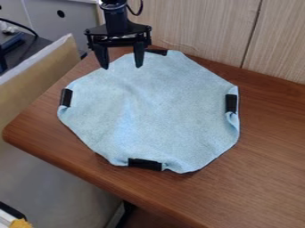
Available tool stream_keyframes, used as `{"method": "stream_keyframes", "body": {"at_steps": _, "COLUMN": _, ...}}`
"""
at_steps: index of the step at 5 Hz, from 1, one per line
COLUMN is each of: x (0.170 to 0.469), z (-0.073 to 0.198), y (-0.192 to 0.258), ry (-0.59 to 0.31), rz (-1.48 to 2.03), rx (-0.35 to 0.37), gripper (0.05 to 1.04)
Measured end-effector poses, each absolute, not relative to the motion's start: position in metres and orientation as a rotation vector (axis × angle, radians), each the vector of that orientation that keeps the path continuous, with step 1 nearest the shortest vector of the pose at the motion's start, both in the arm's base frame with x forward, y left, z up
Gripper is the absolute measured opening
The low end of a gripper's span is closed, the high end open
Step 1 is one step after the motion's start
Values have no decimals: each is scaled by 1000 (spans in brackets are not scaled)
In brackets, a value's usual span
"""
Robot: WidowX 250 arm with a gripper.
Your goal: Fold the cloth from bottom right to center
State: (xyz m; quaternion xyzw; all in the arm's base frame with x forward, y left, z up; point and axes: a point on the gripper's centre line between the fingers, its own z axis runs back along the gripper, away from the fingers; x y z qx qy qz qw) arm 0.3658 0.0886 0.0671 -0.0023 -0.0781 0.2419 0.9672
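Pincer [121,67] spread at far edge of blue cloth [152,107] with black strips [145,164]; wooden panel [202,33] behind.

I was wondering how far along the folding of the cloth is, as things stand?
Done: the cloth lies spread on the table, but no fold to the center shows. In hand: nothing; the gripper hangs open near the cloth's upper-left edge. Left: apparently the whole fold, as the bottom-right part lies outspread.

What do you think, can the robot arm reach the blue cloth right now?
Probably yes. The claw hangs open by the far edge of the cloth, and I see nothing blocking the way between them. Exactly how high it hangs is hard to tell.
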Motion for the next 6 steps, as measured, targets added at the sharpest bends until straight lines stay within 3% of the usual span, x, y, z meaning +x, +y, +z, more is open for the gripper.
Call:
{"method": "stream_keyframes", "body": {"at_steps": 1, "x": 363, "z": 54, "y": 88, "ry": -119, "rz": 494, "rx": -2, "gripper": 999}}
{"method": "stream_keyframes", "body": {"at_steps": 2, "x": 345, "z": 38, "y": 70, "ry": -48, "rz": 459, "rx": 50, "gripper": 999}}
{"method": "stream_keyframes", "body": {"at_steps": 3, "x": 328, "z": 54, "y": 53, "ry": -86, "rz": 423, "rx": 93, "gripper": 999}}
{"method": "stream_keyframes", "body": {"at_steps": 4, "x": 304, "z": 63, "y": 41, "ry": -135, "rz": 391, "rx": 88, "gripper": 999}}
{"method": "stream_keyframes", "body": {"at_steps": 6, "x": 261, "z": 60, "y": 24, "ry": -200, "rz": 323, "rx": 18, "gripper": 999}}
